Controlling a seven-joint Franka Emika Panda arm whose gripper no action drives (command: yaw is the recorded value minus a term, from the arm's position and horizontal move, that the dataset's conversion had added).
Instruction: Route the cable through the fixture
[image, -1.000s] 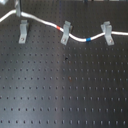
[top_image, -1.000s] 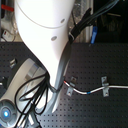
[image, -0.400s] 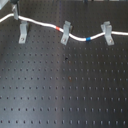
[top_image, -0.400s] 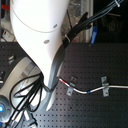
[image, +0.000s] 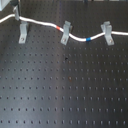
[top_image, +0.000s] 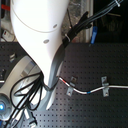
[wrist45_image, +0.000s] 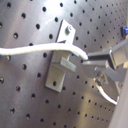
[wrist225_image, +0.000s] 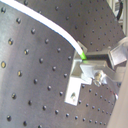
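On the black perforated metal board (image: 65, 85), what did the first exterior view show?

— A long thin white flexible cable (image: 45, 23) ran from the first exterior view's left edge to its right edge, just above the first and through the other two of three small light-grey metal clip brackets: left clip bracket (image: 22, 33), middle clip bracket (image: 65, 34) and right clip bracket (image: 107, 33). Its short red band (image: 61, 26) sat just beside the middle one, and its short blue band (image: 88, 38) lay between the middle and right ones.

And the second exterior view?

— The big white robot arm (top_image: 37, 30) with its black hoses (top_image: 30, 92) filled the second exterior view's left. Past it the cable (top_image: 117, 88) ran through two brackets, with only the blue band between them. The gripper was hidden.

What about the first wrist view?

— One clip bracket (wrist45_image: 61, 62) stood on the board. The cable (wrist45_image: 35, 49) crossed its forked part and met the gripper (wrist45_image: 90, 64) just beside it. The metal fingers (wrist45_image: 107, 56) looked pinched together on the cable, which came out again beyond them.

And the second wrist view?

— The cable (wrist225_image: 50, 27) came down slanting to the bracket's (wrist225_image: 76, 80) top, where the gripper (wrist225_image: 92, 64) touched it. I could not tell there whether the cable sat inside the fork.
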